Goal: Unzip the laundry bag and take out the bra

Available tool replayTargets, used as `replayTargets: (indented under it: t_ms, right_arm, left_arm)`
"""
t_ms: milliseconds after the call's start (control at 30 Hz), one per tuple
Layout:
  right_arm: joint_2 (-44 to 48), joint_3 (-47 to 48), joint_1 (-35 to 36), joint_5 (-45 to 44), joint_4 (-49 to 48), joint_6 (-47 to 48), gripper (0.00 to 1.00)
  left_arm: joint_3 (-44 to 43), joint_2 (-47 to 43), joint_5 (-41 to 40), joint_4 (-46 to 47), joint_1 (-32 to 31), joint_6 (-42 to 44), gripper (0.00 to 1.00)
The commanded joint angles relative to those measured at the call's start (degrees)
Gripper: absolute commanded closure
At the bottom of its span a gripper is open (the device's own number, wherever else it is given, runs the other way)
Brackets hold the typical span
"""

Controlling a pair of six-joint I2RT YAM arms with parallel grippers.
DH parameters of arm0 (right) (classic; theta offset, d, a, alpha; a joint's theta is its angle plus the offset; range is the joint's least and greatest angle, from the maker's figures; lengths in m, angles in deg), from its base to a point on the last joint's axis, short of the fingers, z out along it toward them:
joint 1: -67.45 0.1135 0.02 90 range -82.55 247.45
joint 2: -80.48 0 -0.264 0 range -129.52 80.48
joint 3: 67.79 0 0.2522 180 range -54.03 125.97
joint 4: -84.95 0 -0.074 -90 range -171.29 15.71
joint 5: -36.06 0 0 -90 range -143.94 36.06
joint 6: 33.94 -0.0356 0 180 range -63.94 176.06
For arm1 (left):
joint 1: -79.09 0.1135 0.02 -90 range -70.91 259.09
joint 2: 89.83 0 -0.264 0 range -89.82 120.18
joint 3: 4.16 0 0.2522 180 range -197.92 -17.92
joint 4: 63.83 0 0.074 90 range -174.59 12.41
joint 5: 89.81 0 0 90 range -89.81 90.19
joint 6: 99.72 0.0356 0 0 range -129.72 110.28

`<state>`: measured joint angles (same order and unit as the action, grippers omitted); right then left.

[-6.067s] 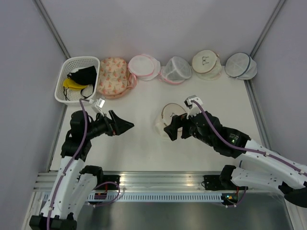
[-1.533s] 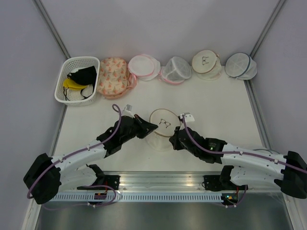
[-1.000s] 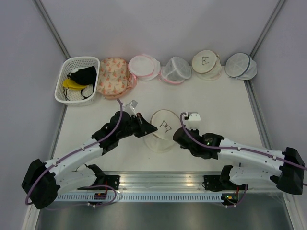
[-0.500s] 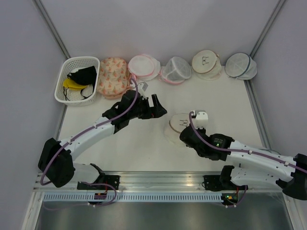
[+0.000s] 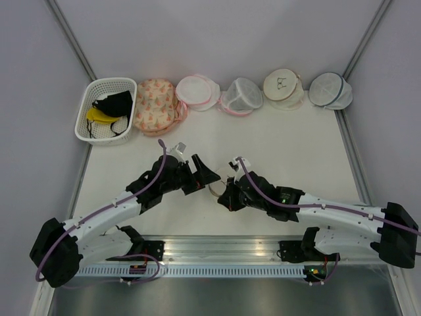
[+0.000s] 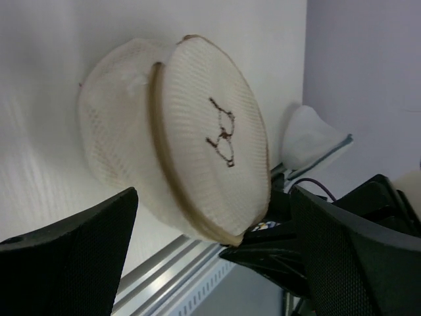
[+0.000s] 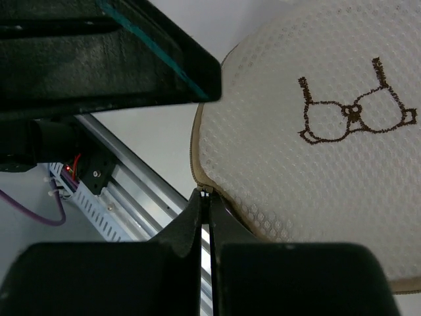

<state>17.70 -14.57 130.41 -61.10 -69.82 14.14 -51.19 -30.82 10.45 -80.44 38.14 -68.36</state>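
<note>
The laundry bag is a round cream mesh pouch with tan zip trim and a small dark mark on its flat face. It stands on edge, tilted. From above only a sliver of the laundry bag shows between the two arms. My right gripper is shut on the zip pull at the bag's lower rim, and the right gripper sits just right of that sliver. My left gripper is open, one finger on each side of the bag, touching nothing; from above the left gripper is just left of the bag. The bra is hidden.
A white basket at the back left holds a black and a yellow bra. Along the back wall stand a floral pouch, two pink-trimmed pouches, a tan-trimmed one and a blue-trimmed one. A metal rail runs along the near edge.
My left gripper has opened, swung away toward the back, then come back down beside the bag. The right gripper closed and dragged the bag right, then back left and nearer.
</note>
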Motion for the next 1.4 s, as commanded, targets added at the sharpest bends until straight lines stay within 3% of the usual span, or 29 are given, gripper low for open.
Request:
replayTargets:
  t_ms: [0, 67, 167, 200, 233, 300, 333, 400, 633, 767, 967, 1133, 1367]
  right_arm:
    - [-2.3, 1.3, 0.1, 6.9, -9.2, 1.7, 1.0]
    - [-2.7, 1.6, 0.1, 6.9, -9.2, 2.1, 1.0]
    - [-2.2, 1.5, 0.2, 6.5, -8.4, 2.3, 1.0]
    - [-1.8, 1.3, 0.1, 6.0, -8.1, 2.3, 0.99]
    - [-1.3, 1.2, 0.2, 5.2, -7.9, 2.4, 1.0]
    - [-0.4, 0.7, 0.1, 4.5, -6.9, 2.3, 1.0]
    - [0.3, 0.5, 0.2, 3.7, -6.6, 2.3, 1.0]
    - [1.0, 0.2, 0.1, 2.9, -5.4, 2.3, 1.0]
    - [1.4, 2.8, 0.2, -1.9, 6.0, 3.7, 0.99]
    - [-2.0, 7.4, 0.2, -13.5, 24.2, 2.1, 1.0]
    - [-4.9, 10.9, 0.1, -27.0, 39.2, -6.2, 1.0]
    - [-8.7, 12.9, -0.4, -34.2, 43.1, -9.9, 1.0]
    - [-7.4, 12.2, -0.3, -27.1, 32.8, -4.0, 1.0]
  left_arm:
    - [0.9, 1.2, 5.9, 12.2, -1.4, -9.0, 0.0]
    - [0.6, 3.1, 6.2, 13.6, -2.5, -9.9, 0.01]
    - [0.5, 5.7, 8.5, 17.6, -3.2, -11.1, 0.17]
    - [0.4, 6.2, 9.1, 18.0, -3.3, -11.1, 0.25]
    - [-0.2, 6.6, 9.6, 17.6, -3.4, -11.0, 0.46]
    - [-0.3, 6.7, 9.6, 16.7, -3.5, -10.4, 0.66]
    - [-0.3, 6.5, 8.7, 16.0, -3.5, -9.8, 0.83]
    - [-0.2, 5.4, 7.2, 13.7, -3.4, -9.3, 0.98]
    - [-2.7, 2.9, 1.3, 6.9, -2.9, -4.4, 0.98]
    - [-4.9, 2.4, -0.2, 3.4, -0.6, -0.9, 0.98]
    - [-6.9, 2.1, 0.2, 0.4, 2.4, 3.1, 0.98]
    - [-9.8, 4.8, 4.1, -0.5, 3.6, 7.0, 0.98]
    - [-18.1, 13.9, 7.7, 4.3, 4.9, 14.8, 0.98]
